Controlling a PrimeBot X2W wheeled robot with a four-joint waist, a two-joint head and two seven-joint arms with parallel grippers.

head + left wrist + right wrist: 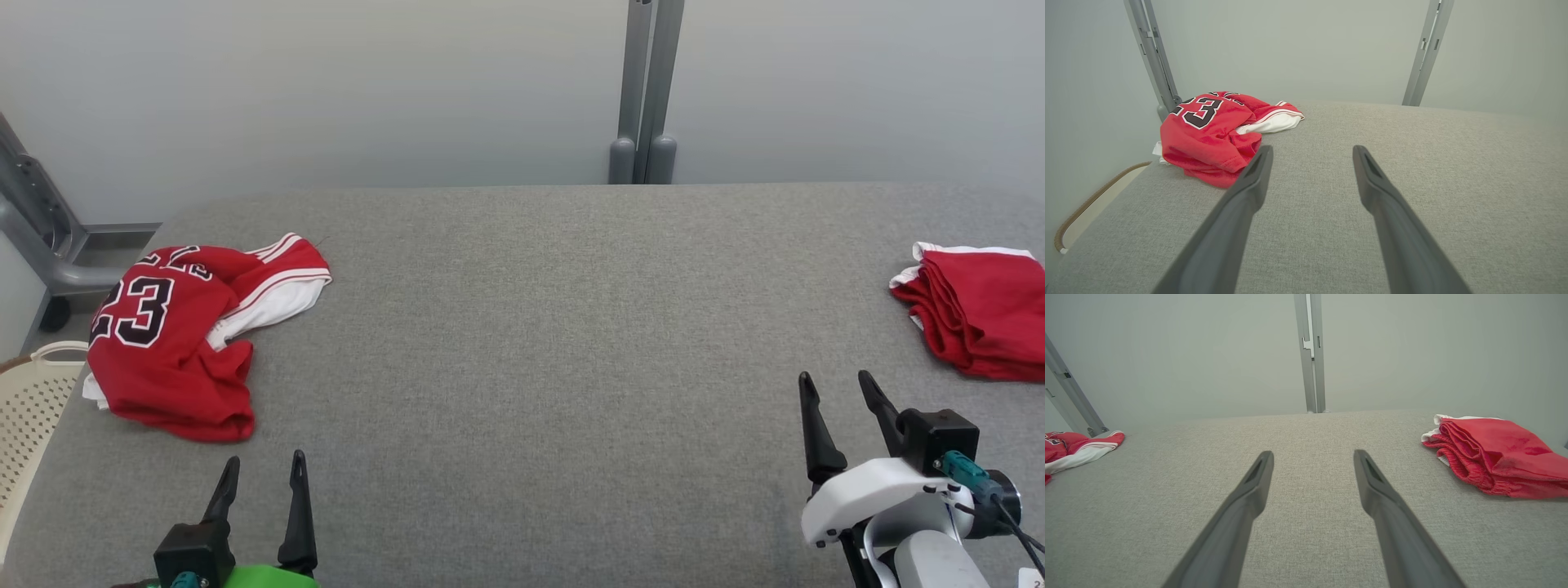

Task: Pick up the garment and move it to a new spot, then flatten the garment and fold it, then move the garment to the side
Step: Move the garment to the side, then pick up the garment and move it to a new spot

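A crumpled red garment (175,335) with a black "23" and white-striped trim lies in a heap at the left end of the grey table (539,343). The left wrist view has the same garment (1212,134) just beyond and left of my left gripper's fingertips. My left gripper (263,465) hovers open near the table's front edge, a little below and right of the heap, touching nothing. My right gripper (837,384) stands open at the front right, empty. Its wrist view catches the garment's striped edge (1081,447) at the far left.
A folded stack of red cloth (980,310) with white edges sits at the table's right end, also (1498,455). A cream perforated basket (33,416) stands off the table's left edge. Grey metal posts (645,90) rise behind the table against a pale wall.
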